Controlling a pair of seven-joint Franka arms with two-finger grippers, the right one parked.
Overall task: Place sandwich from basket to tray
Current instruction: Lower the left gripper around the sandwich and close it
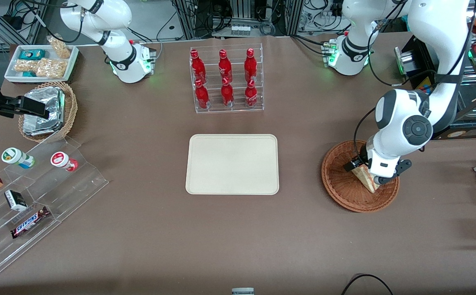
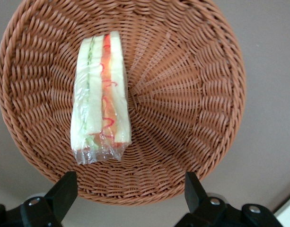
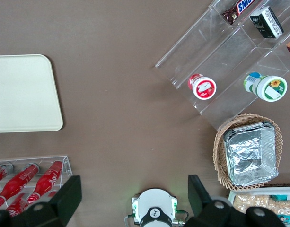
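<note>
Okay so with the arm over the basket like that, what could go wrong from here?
The hand is open above the basket with nothing held. The sandwich lies off-centre on the sloped weave, so a finger could catch the wicker or meet only one edge. Its clear wrap looks slick and loose at the end, so it might slip or sag on the way to the tray.

tray [image 3: 21,92] bare on brown table [image 3: 121,71] | red bottles [image 3: 26,182] in clear rack | foil container [image 3: 251,152] in tan wicker basket [image 3: 220,142] | two round tubs [image 3: 203,87] and Snickers bar [image 3: 237,6] on acrylic steps
</note>
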